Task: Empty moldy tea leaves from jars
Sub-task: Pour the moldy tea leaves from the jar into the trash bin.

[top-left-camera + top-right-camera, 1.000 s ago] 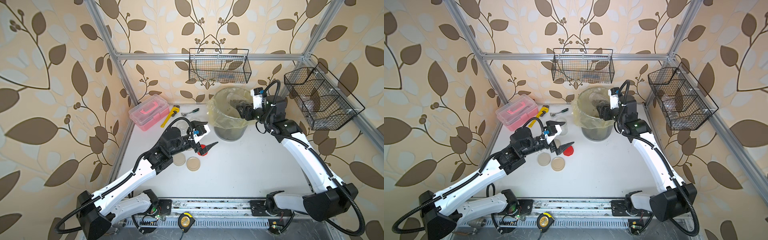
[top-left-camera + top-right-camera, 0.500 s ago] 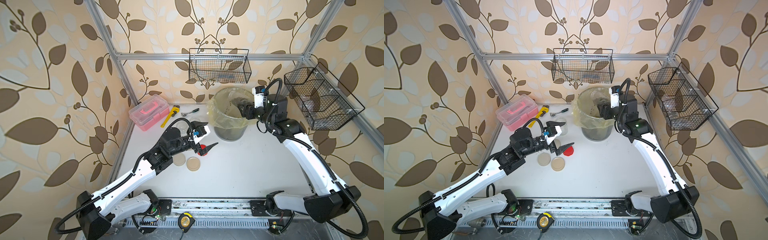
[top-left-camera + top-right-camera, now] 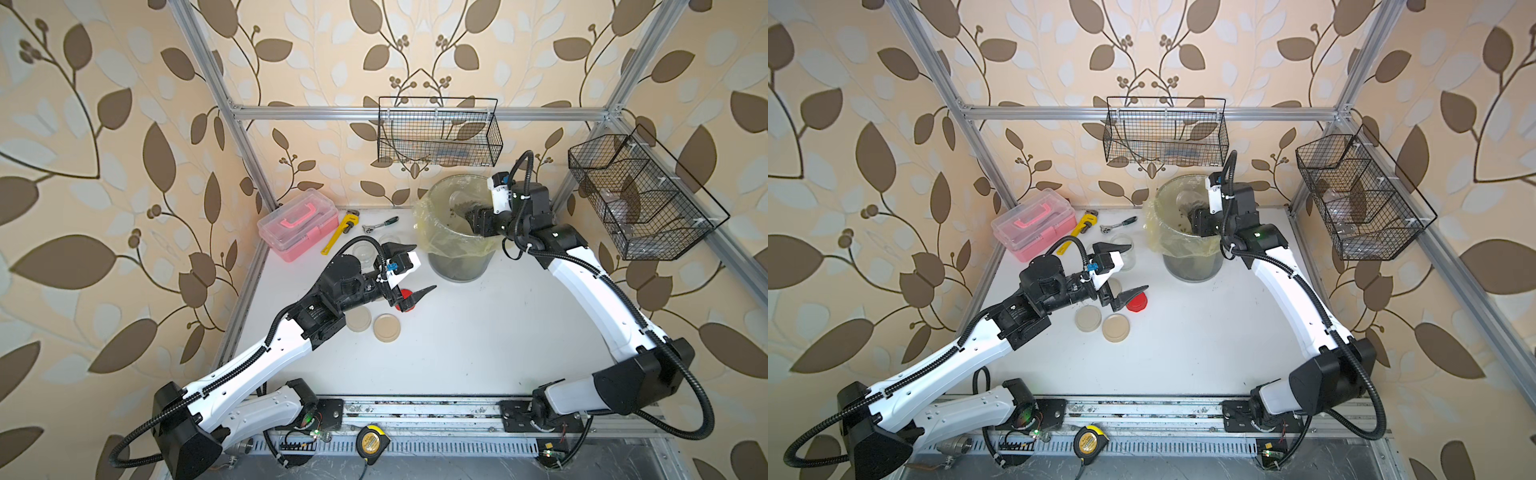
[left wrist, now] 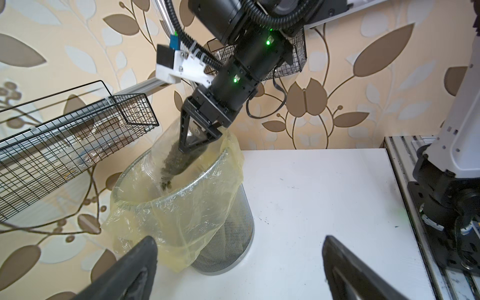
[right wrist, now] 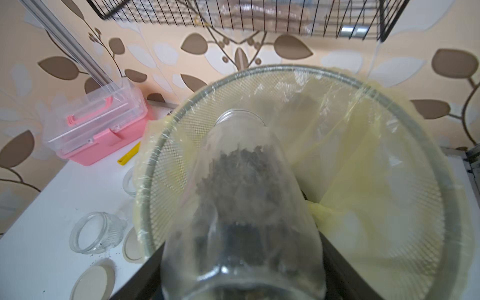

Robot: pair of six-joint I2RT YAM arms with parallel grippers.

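Top views: right gripper (image 3: 473, 218) clamped on a clear glass jar (image 3: 456, 203), tipped mouth-down over the lined grey bin (image 3: 457, 266). The right arm is stretched forward, wrist bent in over the rim. Left gripper (image 3: 1140, 268) is spread wide and holds nothing, high over the table (image 3: 1183, 353), near a red lid (image 3: 1138, 302), beige lids (image 3: 1116, 328) and an empty jar (image 3: 1128, 259). Left wrist view: moldy tea leaves (image 4: 174, 161) lie along the jar's lower side down to its mouth, inside the liner (image 4: 181, 207). Right wrist view: jaws flank the jar's body near its base. Handling, judged: glass rigid, smooth, breakable, fairly light. Take hold across the lower body, firmly.
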